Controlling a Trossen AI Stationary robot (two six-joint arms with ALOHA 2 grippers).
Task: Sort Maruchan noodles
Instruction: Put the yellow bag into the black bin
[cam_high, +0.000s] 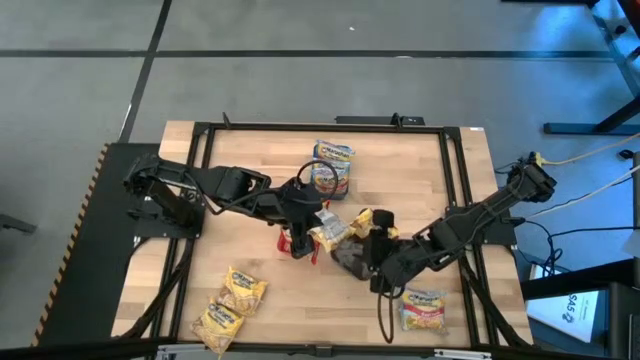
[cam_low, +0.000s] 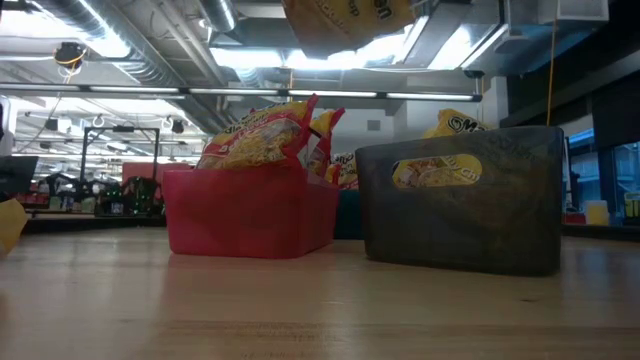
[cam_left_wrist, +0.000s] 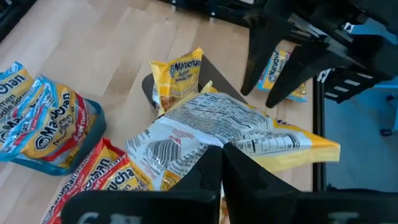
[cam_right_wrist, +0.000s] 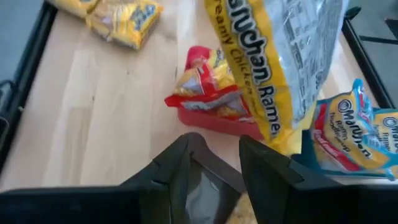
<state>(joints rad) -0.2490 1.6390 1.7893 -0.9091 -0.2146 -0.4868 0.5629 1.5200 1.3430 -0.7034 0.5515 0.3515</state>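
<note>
High view looks straight down on the table (cam_high: 420, 190); low view sits level at tabletop; both wrist views share the red tray (cam_right_wrist: 214, 121)

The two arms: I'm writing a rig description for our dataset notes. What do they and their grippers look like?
Both arms are black and jointed, with thin black cables looping beside them in the high view. The left gripper ends in two flat matte-black fingers. The right gripper has two dark angular fingers with tapered tips. Pale markings are visible on both.
</note>
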